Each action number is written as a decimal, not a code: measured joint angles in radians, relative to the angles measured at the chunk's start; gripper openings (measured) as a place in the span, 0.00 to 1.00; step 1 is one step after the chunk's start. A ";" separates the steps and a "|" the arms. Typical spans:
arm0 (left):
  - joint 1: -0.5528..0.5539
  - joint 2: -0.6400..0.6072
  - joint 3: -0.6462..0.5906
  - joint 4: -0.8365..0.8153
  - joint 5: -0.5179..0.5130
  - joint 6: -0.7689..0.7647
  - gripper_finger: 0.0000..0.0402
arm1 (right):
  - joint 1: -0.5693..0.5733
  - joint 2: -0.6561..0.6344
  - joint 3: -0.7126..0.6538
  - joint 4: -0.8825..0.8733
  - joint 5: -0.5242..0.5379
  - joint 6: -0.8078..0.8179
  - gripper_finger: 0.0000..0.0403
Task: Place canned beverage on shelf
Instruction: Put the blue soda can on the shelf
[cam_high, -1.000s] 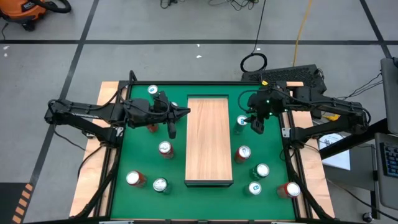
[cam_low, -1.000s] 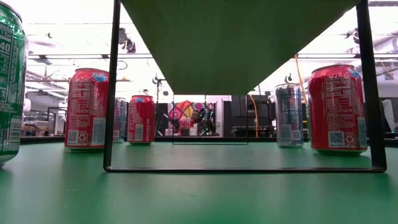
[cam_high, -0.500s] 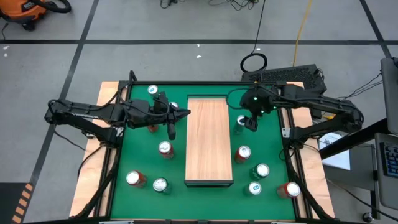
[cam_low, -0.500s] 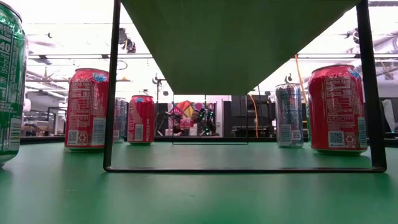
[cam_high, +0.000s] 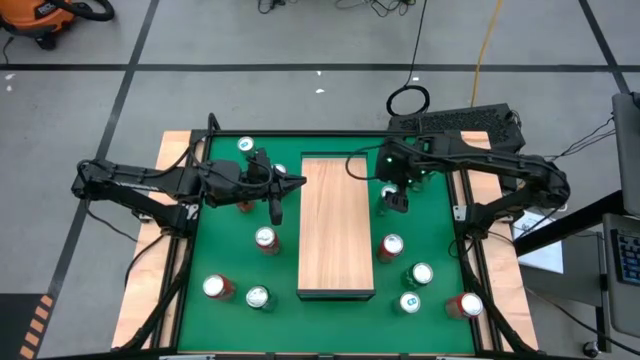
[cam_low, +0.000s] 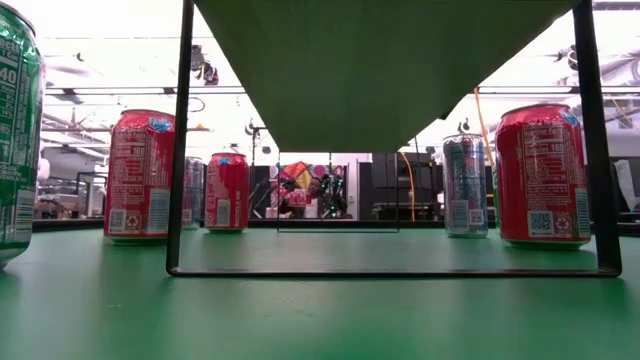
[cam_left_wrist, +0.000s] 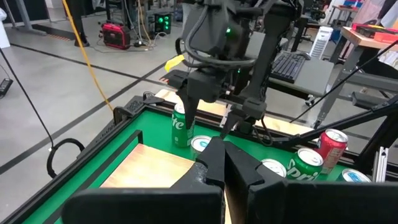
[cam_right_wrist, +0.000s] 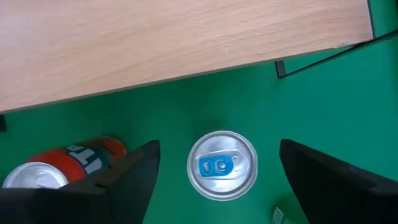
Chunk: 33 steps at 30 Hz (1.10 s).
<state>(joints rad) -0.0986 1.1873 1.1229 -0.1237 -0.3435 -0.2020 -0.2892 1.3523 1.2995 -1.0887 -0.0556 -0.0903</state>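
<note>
The shelf (cam_high: 336, 225) is a pale wooden board on thin black legs in the middle of the green table; the low view shows its underside (cam_low: 380, 70). A green can (cam_high: 387, 195) stands upright on the table just right of the shelf's far half. My right gripper (cam_high: 394, 198) hangs over it, open. In the right wrist view its fingers stand on either side of the can's silver top (cam_right_wrist: 222, 165), apart from it. My left gripper (cam_high: 300, 181) is shut and empty at the shelf's left edge, also in its wrist view (cam_left_wrist: 224, 163).
Several cans (cam_high: 265, 239) (cam_high: 215, 288) (cam_high: 258, 297) (cam_high: 245, 146) stand upright on the table: to the left of the shelf, and to the right (cam_high: 390, 245), (cam_high: 421, 273), (cam_high: 467, 305). The red can (cam_right_wrist: 68, 163) stands close by the right gripper. A keyboard (cam_high: 470, 122) lies beyond the far right corner.
My right gripper has gone toward the table's left edge, closer to the shelf, and now hangs over the green can. The can and the shelf have stayed where they were.
</note>
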 joint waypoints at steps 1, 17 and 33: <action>0.000 0.000 0.000 -0.002 0.000 0.000 0.00 | -0.005 0.004 0.000 0.000 -0.002 -0.010 0.80; 0.000 0.000 0.000 -0.059 0.000 0.007 0.00 | -0.038 0.037 -0.089 0.007 -0.049 -0.040 0.80; 0.021 0.000 0.000 -0.060 -0.001 0.008 0.00 | -0.037 0.036 -0.168 0.097 -0.046 -0.001 0.75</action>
<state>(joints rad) -0.0772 1.1877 1.1229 -0.1834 -0.3443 -0.1940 -0.3264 1.3884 1.1311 -0.9913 -0.1012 -0.0917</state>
